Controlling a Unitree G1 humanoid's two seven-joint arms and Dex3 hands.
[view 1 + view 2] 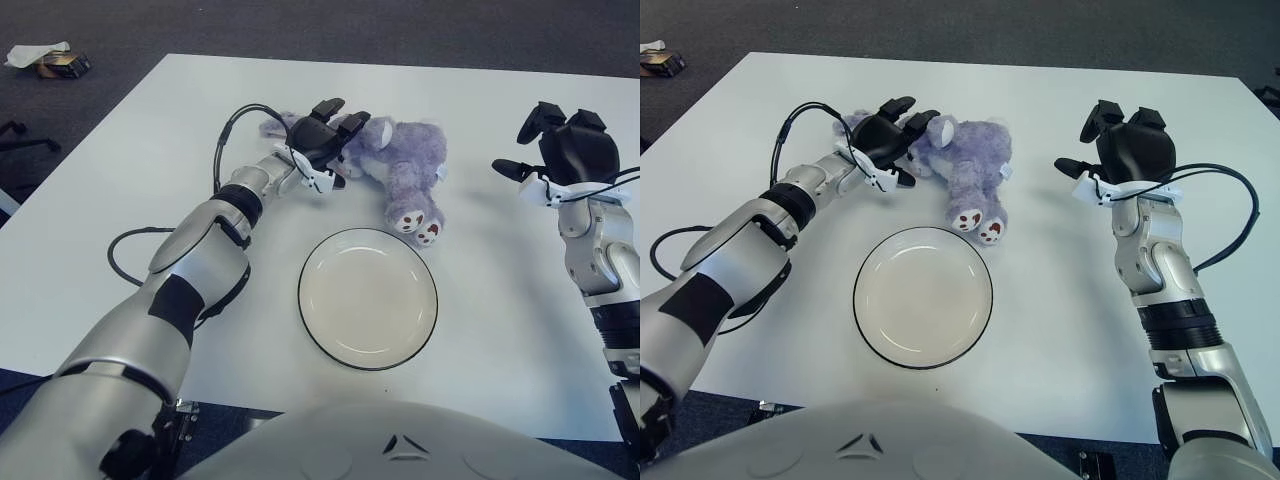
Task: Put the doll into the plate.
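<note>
lying on the white surface, the purple doll is stretching from its head, which is touching the left hand, to its two feet, which are pointing toward the robot's side. the left hand is pressing against the doll's head with its dark fingers spread over it; whether they are actually gripping cannot be told. the plate is sitting nearer the robot than this hand and a little to its right, its far rim just beside the doll's feet but apart from them. the right hand is showing well to the right of the doll, fingers loosely spread and holding nothing. a black cable is looping beside the left wrist.
</note>
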